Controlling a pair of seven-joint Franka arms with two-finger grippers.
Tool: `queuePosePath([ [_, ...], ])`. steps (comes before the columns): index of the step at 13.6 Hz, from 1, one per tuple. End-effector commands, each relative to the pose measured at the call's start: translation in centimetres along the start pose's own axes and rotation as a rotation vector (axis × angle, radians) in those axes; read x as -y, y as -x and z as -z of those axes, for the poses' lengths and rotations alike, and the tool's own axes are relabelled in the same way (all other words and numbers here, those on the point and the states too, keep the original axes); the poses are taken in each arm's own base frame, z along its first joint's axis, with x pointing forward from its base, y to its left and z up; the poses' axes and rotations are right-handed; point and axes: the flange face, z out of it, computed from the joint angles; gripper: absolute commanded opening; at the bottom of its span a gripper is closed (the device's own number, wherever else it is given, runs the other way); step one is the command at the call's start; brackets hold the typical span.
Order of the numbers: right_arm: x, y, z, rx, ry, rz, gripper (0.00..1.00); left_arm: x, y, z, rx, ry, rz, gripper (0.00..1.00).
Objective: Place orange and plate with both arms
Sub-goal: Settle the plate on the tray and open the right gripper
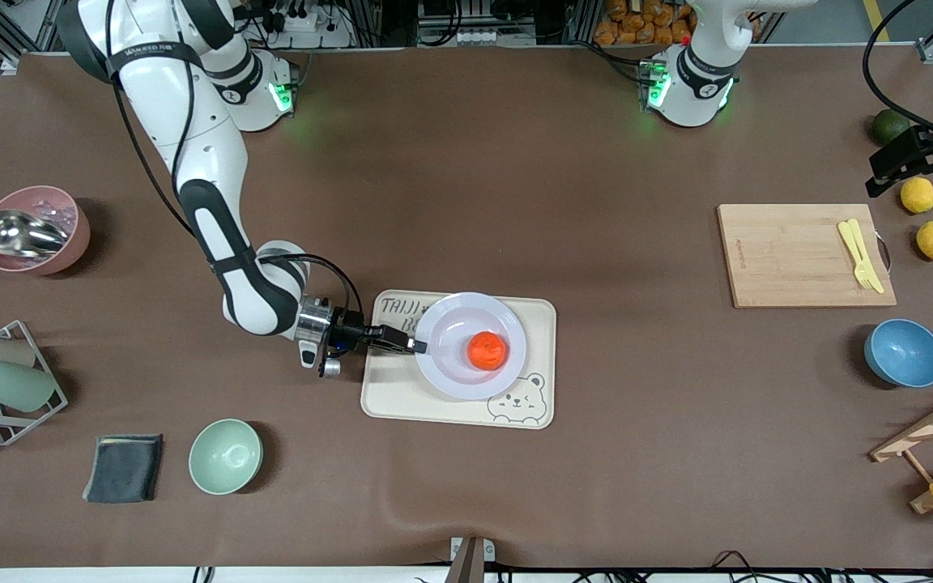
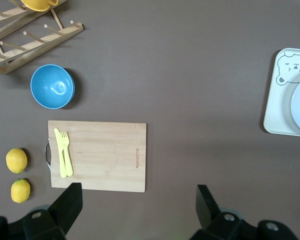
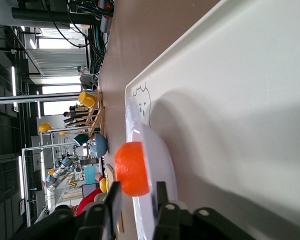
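We see the right pincer opening at the plate's rim on the tray, the orange sitting inside. Glossy, stiff, likely slippery, so the rim was our grip; that orange could roll. The left pincer waits spread above the bench, over the cutting board.

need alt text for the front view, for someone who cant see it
The right hand is opening at the rim of the plate, which sits on a cream bear-printed tray with the orange on it. The left hand hangs open over the lemons at the left arm's end of the table, beside a wooden cutting board.
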Motion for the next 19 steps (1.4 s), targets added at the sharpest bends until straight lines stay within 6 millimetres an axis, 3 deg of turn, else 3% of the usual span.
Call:
queuePosePath([
  [1, 0.0, -0.4, -0.4, -0.027, -0.007, 0.003, 0.93, 0.3, 0.8, 0.4, 0.001, 0.009, 0.015, 1.00],
  [3, 0.1, -0.5, -0.3, -0.036, 0.005, 0.003, 1.00, 0.3, 1.1, 0.6, 0.000, 0.011, 0.013, 1.00],
  [6, 0.6, -0.6, -0.2, -0.035, 0.007, -0.004, 1.00, -1.0, 1.0, 0.3, 0.006, 0.016, -0.002, 1.00],
  [11, 1.8, -1.1, 0.5, 0.017, 0.054, -0.074, 1.00, -1.3, 1.0, -0.1, 0.010, 0.015, -0.006, 1.00],
  [19, 7.8, -3.9, 5.8, 0.116, 0.290, -0.099, 1.00, -1.3, 0.9, -0.6, 0.013, 0.015, -0.006, 1.00],
])
